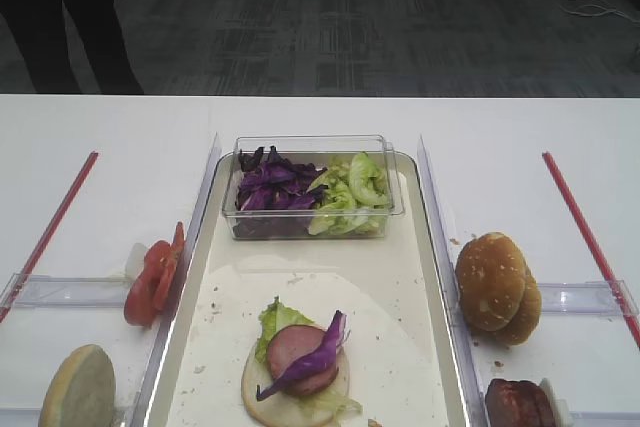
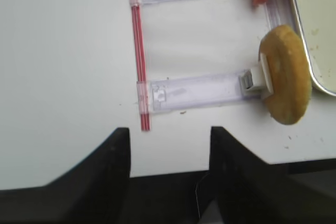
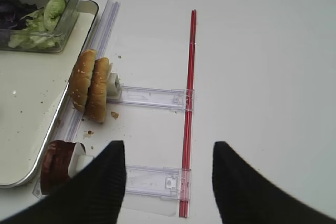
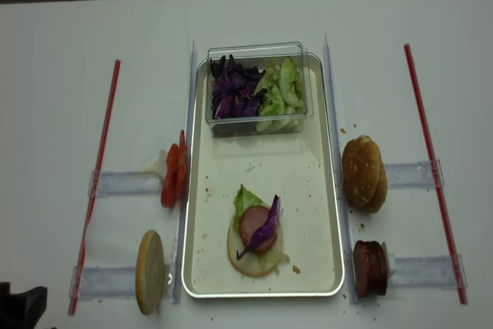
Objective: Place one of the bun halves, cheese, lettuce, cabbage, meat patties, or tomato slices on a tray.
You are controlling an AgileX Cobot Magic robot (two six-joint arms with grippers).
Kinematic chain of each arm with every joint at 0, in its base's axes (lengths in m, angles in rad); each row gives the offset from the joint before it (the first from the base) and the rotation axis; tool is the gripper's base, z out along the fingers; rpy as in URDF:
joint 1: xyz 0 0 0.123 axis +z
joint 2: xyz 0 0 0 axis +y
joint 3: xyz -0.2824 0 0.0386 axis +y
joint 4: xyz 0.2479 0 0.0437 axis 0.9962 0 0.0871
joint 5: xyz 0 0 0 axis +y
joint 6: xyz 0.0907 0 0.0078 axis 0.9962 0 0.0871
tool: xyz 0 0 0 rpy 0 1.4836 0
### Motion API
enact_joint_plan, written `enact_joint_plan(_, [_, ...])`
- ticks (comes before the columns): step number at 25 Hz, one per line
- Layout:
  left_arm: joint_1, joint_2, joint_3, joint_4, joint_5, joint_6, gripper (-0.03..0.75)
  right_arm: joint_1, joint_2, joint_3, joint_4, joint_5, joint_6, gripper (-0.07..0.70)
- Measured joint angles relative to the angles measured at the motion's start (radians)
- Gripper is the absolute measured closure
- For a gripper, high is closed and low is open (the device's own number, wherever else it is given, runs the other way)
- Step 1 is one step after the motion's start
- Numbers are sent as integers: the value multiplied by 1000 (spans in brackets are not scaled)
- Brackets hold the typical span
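A white table [image 1: 120, 147] runs the full width of the room, and past its far edge there is dark patterned carpet [image 1: 380, 27], with someone's dark trouser legs [image 1: 70, 17] standing at the back left.

The tray [image 4: 327, 190] sits in the middle of the table, long side running away from me. At its far end a clear tub [image 4: 258, 88] rests, with purple cabbage [image 4: 233, 88] on its left and lettuce [image 4: 281, 94] on its right. Nearer the front rim a pale bun half [image 4: 245, 260] lies cut face up, stacked with a green leaf, a meat patty [image 4: 253, 225] and a purple strip [image 4: 269, 225].

Clear plastic rails run along both long sides of the tray, with red strips [image 4: 426, 152] further out. Left of the tray, tomato slices [image 4: 172, 175] stand on edge in one holder and a single bun half [image 4: 150, 271] in the next. On the right, two seeded bun halves [image 4: 362, 173] stand together, with more patties [image 4: 370, 267] just in front of them.

The left gripper [image 2: 170, 150] hangs over the near table edge with its black fingers [image 2: 113, 156] half open, holding nothing. The right gripper [image 3: 168, 174] hovers beside the patties, also half open and holding nothing. Bare table lies on either side beyond the red strips.
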Motion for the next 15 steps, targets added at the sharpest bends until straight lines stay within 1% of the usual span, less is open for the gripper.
enact_joint_plan(2, [0,-43,21,-6,-28,0,360,0,0,0,0,0,0,244])
enact_joint_plan(5, [0,-108,27,-17,-40,0,360,0,0,0,0,0,0,244])
enact_joint_plan(15, [0,-329,27,-19,-41,2,360,0,0,0,0,2,0,244])
